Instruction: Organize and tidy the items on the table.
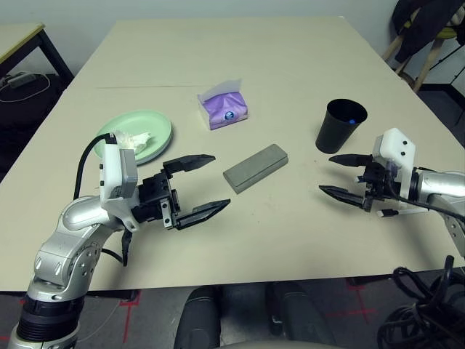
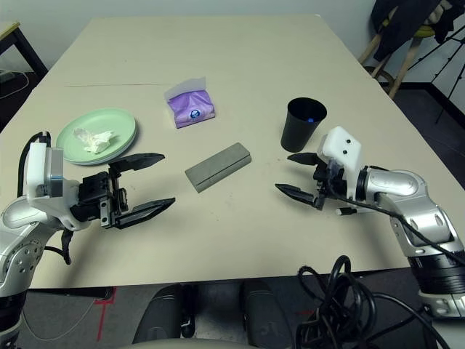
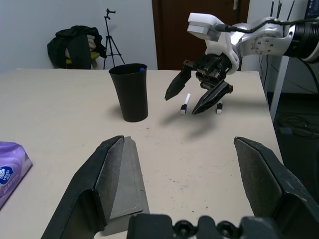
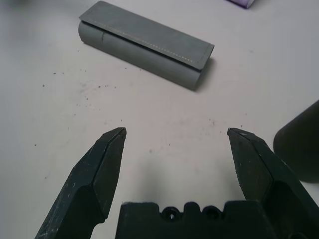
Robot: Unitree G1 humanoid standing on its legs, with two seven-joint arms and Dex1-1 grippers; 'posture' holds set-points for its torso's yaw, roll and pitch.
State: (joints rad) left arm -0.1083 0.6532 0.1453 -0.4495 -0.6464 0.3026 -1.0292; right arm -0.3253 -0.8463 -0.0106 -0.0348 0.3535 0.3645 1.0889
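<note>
While both my pincers hang spread and empty, the grey glasses case (image 1: 256, 168) lies flat mid-bench between them, its long axis slanting from my near left toward my far right, nearer my left pincer (image 1: 205, 185) than my right pincer (image 1: 340, 174).

A: Where do I have the left arm?

B: Silver forearm bent in from the left edge; left gripper (image 1: 204, 185) held level, pointing right, its two black fingers (image 1: 190, 163) spread wide with nothing between them.

A: And my right arm?

B: It reaches in from the right edge; right gripper (image 2: 296, 174) points left and tips slightly down, jaws fully apart, also empty. Both grippers hang above the surface, well apart, facing each other.
</note>
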